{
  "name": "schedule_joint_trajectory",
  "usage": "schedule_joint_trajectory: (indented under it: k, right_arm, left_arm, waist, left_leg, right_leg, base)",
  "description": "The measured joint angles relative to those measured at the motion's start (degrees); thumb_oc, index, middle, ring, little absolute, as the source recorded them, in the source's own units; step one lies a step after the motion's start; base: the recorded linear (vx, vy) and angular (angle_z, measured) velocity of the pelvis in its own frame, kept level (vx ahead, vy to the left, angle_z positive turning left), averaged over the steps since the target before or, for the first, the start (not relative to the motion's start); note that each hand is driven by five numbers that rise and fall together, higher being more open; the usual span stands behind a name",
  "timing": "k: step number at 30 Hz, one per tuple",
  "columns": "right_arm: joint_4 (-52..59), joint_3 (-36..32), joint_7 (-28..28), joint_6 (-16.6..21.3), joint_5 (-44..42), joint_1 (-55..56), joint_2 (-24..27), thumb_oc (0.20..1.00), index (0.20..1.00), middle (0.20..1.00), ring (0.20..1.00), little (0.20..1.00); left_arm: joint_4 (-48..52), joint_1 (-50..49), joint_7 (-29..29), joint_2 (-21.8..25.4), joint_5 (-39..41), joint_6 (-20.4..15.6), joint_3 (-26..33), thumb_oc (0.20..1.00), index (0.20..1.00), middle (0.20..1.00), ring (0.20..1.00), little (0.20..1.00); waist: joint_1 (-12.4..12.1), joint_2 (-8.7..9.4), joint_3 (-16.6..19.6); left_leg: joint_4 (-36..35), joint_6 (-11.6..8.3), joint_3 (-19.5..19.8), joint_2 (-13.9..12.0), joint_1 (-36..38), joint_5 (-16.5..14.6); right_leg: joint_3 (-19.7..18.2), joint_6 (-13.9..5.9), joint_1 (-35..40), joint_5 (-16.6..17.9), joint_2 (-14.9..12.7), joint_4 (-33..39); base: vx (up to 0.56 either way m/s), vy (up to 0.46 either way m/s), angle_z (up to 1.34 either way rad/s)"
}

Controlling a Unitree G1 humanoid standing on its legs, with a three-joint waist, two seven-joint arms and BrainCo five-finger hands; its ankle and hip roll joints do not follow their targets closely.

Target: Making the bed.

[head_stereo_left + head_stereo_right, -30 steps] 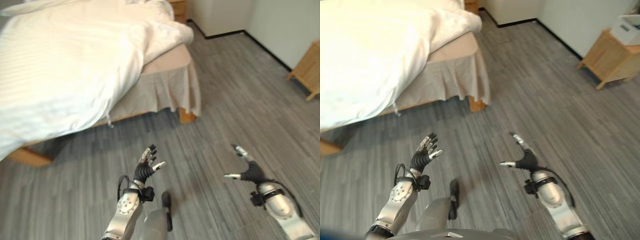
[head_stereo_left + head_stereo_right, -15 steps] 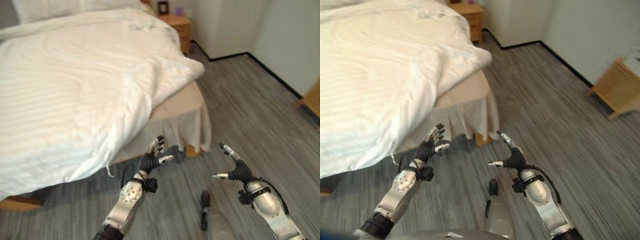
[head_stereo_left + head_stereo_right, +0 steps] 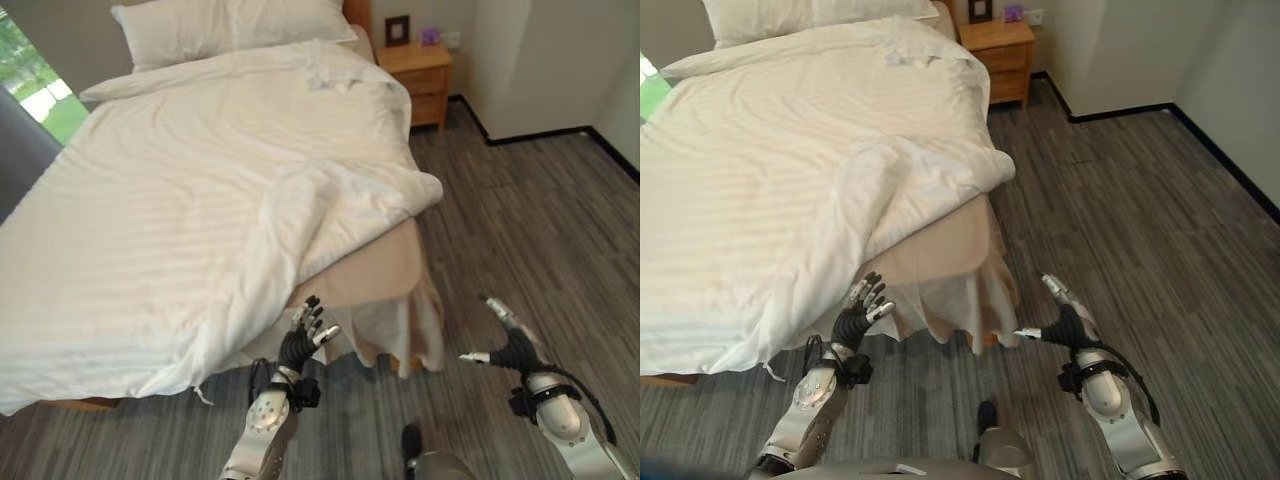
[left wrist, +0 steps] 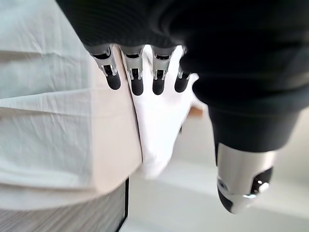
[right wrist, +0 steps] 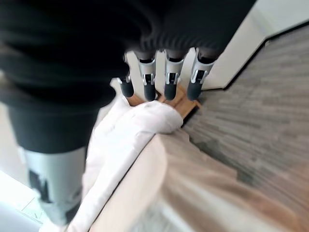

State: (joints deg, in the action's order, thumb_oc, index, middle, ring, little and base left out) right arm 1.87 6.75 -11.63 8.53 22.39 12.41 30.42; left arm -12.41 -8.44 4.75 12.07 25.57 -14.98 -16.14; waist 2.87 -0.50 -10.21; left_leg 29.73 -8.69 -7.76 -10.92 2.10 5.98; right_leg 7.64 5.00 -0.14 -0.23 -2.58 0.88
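Since the earlier frames the camera has lifted, so the whole bed (image 3: pixel 400 270) now shows, with pillow (image 3: pixel 230 25) and nightstand (image 3: pixel 425 75) at the far end, and both hands sit closer to its near right corner. From left to right: the white duvet (image 3: pixel 180 190) lies skewed, hanging low on the near left and bunched back off the bare mattress corner (image 3: pixel 375 275); the left hand (image 3: pixel 303 338) hovers just before the duvet's edge, fingers straight and spread, holding nothing; the right hand (image 3: pixel 508 340) is over the floor (image 3: pixel 530 220), also open and empty. A grasp at the hanging edge could catch only a loose fold or the bed skirt (image 3: pixel 400 330) below, and pulling from the left alone would likely drag the duvet further askew.
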Motion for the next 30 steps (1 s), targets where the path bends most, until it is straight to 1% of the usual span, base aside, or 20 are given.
schedule_joint_trajectory:
  k: [1,2,3,5,6,7,9,10,12,13,15,16,18,19,20,21,23,24,26,30]
  right_arm:
    - [0.67,-0.14,-0.72,-0.12,0.44,-0.15,0.04,1.0,1.0,1.0,1.0,1.0]
    - [0.83,-1.61,-1.9,-0.63,1.93,-0.02,-0.26,1.0,1.0,1.0,1.0,1.0]
    - [0.78,-4.28,-2.83,-1.46,2.52,-0.32,-0.78,1.0,1.0,1.0,1.0,1.0]
    - [0.42,-7.18,-5.37,-3.01,2.53,-2.02,-1.57,1.0,1.0,1.0,1.0,1.0]
    - [0.42,-8.27,-6.87,-3.55,2.53,-2.26,-1.62,1.0,1.0,1.0,1.0,1.0]
    - [0.56,-8.93,-7.75,-3.91,2.68,-2.73,-1.5,1.0,1.0,1.0,1.0,1.0]
    - [1.27,-12.05,-9.54,-4.71,4.05,-2.87,-1.89,1.0,1.0,1.0,1.0,1.0]
    - [1.41,-13.89,-10.78,-5.24,4.7,-3.03,-1.64,1.0,1.0,1.0,1.0,1.0]
    - [1.84,-15.85,-11.66,-5.96,4.81,-2.71,-0.98,1.0,1.0,1.0,1.0,1.0]
    - [2.35,-16.35,-12.04,-6.59,5.04,-2.86,-1.69,1.0,1.0,1.0,1.0,1.0]
    - [5.48,-15.9,-12.07,-6.61,6.65,-1.92,-1.6,1.0,1.0,1.0,1.0,1.0]
    - [7.22,-15.94,-13.24,-6.8,8.34,-1.93,-1.68,1.0,1.0,1.0,1.0,1.0]
    - [7.94,-16.16,-14.19,-7.25,9.34,-3.06,-1.41,1.0,1.0,1.0,1.0,1.0]
    - [8.02,-16.49,-15.44,-7.35,9.57,-3.9,-1.32,1.0,1.0,1.0,1.0,1.0]
    - [7.97,-16.58,-15.61,-7.33,9.71,-4.69,-1.1,1.0,1.0,1.0,1.0,1.0]
    - [7.96,-16.88,-15.84,-7.28,9.71,-5.52,-0.91,1.0,1.0,1.0,1.0,1.0]
    - [5.88,-17.64,-17.1,-7.73,9.75,-6.74,1.06,1.0,1.0,1.0,1.0,1.0]
    - [5.2,-17.56,-16.91,-8.26,9.63,-7.44,2.37,1.0,1.0,1.0,1.0,1.0]
    - [4.64,-16.86,-16.13,-8.73,9.71,-11.34,3.99,1.0,1.0,1.0,1.0,1.0]
    - [-0.36,-14.74,-15.58,-8.24,9.79,-20.29,9.58,1.0,1.0,1.0,1.0,1.0]
  left_arm:
    - [0.55,-1.12,0.05,-0.07,0.84,0.0,0.54,1.0,1.0,1.0,1.0,1.0]
    - [0.57,-1.3,-0.02,-0.6,0.93,-0.06,1.2,1.0,1.0,1.0,1.0,1.0]
    - [0.86,-1.59,0.05,-1.01,1.14,-0.13,1.29,1.0,1.0,1.0,1.0,1.0]
    - [0.85,-2.86,0.09,-0.09,1.21,-0.03,1.32,1.0,1.0,1.0,1.0,1.0]
    - [0.94,-2.86,0.22,0.6,1.31,0.02,1.35,1.0,1.0,1.0,1.0,1.0]
    - [0.98,-2.91,0.27,1.49,1.34,0.03,1.37,1.0,1.0,1.0,1.0,1.0]
    - [1.05,-3.12,0.32,2.83,1.42,0.22,1.39,1.0,1.0,1.0,1.0,1.0]
    - [1.08,-3.04,0.25,2.37,1.93,0.7,1.33,1.0,1.0,1.0,1.0,1.0]
    - [1.05,-3.18,-0.06,1.31,2.54,1.31,1.08,1.0,1.0,1.0,1.0,1.0]
    - [0.77,-2.77,-0.47,1.93,2.55,1.73,0.74,1.0,1.0,1.0,1.0,1.0]
    - [1.66,-2.76,-0.74,3.5,2.54,1.82,0.8,1.0,1.0,1.0,1.0,1.0]
    - [1.53,-3.11,-0.78,4.28,2.47,2.35,1.54,1.0,1.0,1.0,1.0,1.0]
    - [1.58,-3.16,-0.8,4.44,2.47,3.11,2.53,1.0,1.0,1.0,1.0,1.0]
    - [1.62,-2.86,-0.82,4.58,2.48,3.19,2.91,1.0,1.0,1.0,1.0,1.0]
    - [1.72,-3.0,-0.79,4.54,2.48,3.15,3.1,1.0,1.0,1.0,1.0,1.0]
    - [2.1,-3.11,-0.94,4.58,2.48,3.2,3.16,1.0,1.0,1.0,1.0,1.0]
    - [2.51,-2.73,-1.3,5.06,2.48,3.13,3.21,1.0,1.0,1.0,1.0,1.0]
    - [2.67,-2.8,-1.59,5.06,2.46,3.21,3.19,1.0,1.0,1.0,1.0,1.0]
    - [2.69,-6.1,-2.62,3.87,2.46,3.65,4.82,1.0,1.0,1.0,1.0,1.0]
    - [1.0,-11.09,-3.02,2.55,3.01,3.83,8.17,1.0,1.0,1.0,1.0,1.0]
  waist:
    - [-0.66,0.38,-0.27]
    - [-1.02,1.59,-0.87]
    - [-1.84,2.31,-1.3]
    - [-1.17,1.61,-1.18]
    - [-1.39,1.44,-1.12]
    - [-1.53,1.51,-0.91]
    - [-1.15,1.93,1.11]
    - [-1.02,1.71,1.11]
    - [0.18,-0.96,2.12]
    - [1.09,-1.52,2.11]
    - [1.49,0.95,0.81]
    - [2.4,2.17,0.55]
    - [2.58,2.06,0.38]
    - [3.13,2.21,0.44]
    - [2.6,2.12,0.46]
    - [2.02,1.21,0.38]
    - [1.63,1.55,0.64]
    - [0.95,2.04,0.8]
    - [-0.93,1.05,0.84]
    - [-2.71,2.23,2.83]
  left_leg:
    - [-0.2,0.11,-3.4,0.5,-2.35,-0.8]
    - [-3.6,0.58,-6.21,3.07,-4.21,-4.21]
    - [-9.98,2.17,-10.47,6.13,-6.14,-6.04]
    - [-18.76,4.49,-20.26,7.56,-8.96,-4.7]
    - [-22.47,6.56,-24.95,7.34,-9.22,-3.26]
    - [-23.92,7.66,-26.42,6.86,-8.88,-2.53]
    - [-24.77,8.32,-25.74,7.83,-7.33,-2.1]
    - [-29.29,9.43,-22.03,9.72,-4.08,-1.36]
    - [-35.06,11.89,-20.5,9.5,0.63,-2.62]
    - [-35.39,12.91,-19.25,8.56,2.44,-3.68]
    - [-35.22,14.03,-16.25,9.64,4.89,-4.89]
    - [-35.2,14.09,-13.9,10.51,5.55,-5.74]
    - [-35.18,14.15,-10.82,10.42,5.6,-6.05]
    - [-35.15,14.1,-8.73,10.35,5.89,-6.02]
    - [-35.13,14.1,-8.67,10.26,5.98,-6.04]
    - [-35.04,13.46,-5.13,10.04,5.4,-6.48]
    - [-33.88,12.69,0.11,11.23,3.37,-6.31]
    - [-34.01,12.41,0.63,12.19,3.39,-6.12]
    - [-34.97,11.18,-0.08,11.44,5.14,-5.15]
    - [-34.91,10.18,-0.97,10.2,5.38,-5.42]
  right_leg:
    - [0.99,0.12,1.53,-0.14,-0.32,1.17]
    - [1.31,-0.12,2.76,0.07,-1.6,2.65]
    - [2.45,-0.98,3.94,0.31,-2.58,4.14]
    - [5.33,-2.26,5.45,-0.71,-1.05,5.1]
    - [6.59,-2.31,6.77,-1.83,0.42,5.1]
    - [8.16,-2.43,7.93,-2.63,1.56,5.08]
    - [9.5,-3.94,9.45,-4.48,2.39,4.66]
    - [10.09,-4.67,9.88,-4.95,2.53,1.81]
    - [11.57,-9.34,7.99,-8.03,3.48,-7.02]
    - [11.84,-13.05,3.4,-10.72,1.71,-20.51]
    - [11.18,-16.96,-7.11,-9.22,-4.83,-45.78]
    - [6.95,-17.26,-12.07,-9.05,-6.98,-49.86]
    - [1.86,-16.82,-15.4,-9.25,-6.76,-45.99]
    - [-0.44,-17.03,-15.01,-8.91,-7.03,-37.9]
    - [-0.41,-16.76,-12.79,-7.05,-6.73,-34.05]
    - [-2.73,-15.21,-10.89,-7.84,-5.38,-30.1]
    - [-5.12,-13.01,-0.78,-6.2,-4.19,-11.67]
    - [-5.78,-13.08,4.15,-5.33,-4.65,-3.52]
    - [-4.32,-12.38,7.11,-3.5,-3.88,-0.19]
    - [-2.61,-12.21,9.71,-3.46,-2.67,2.96]
  base:
    - [0.17,-0.196,0.3]
    - [0.15,-0.062,0.33]
    - [0.16,-0.025,0.39]
    - [0.17,0.041,0.51]
    - [0.23,0.096,0.45]
    - [0.21,0.073,0.33]
    - [0.15,0.076,0.3]
    - [0.09,0.112,0.31]
    - [0.11,0.092,0.42]
    - [0.1,0.042,0.46]
    - [0.1,0.0,0.62]
    - [0.1,-0.032,0.86]
    - [0.11,-0.12,0.98]
    - [0.11,-0.16,1.03]
    - [0.15,-0.183,0.98]
    - [0.06,-0.078,0.96]
    - [0.09,-0.093,1.21]
    - [0.13,-0.135,0.71]
    - [0.11,-0.154,0.13]
    - [0.04,-0.099,0.15]
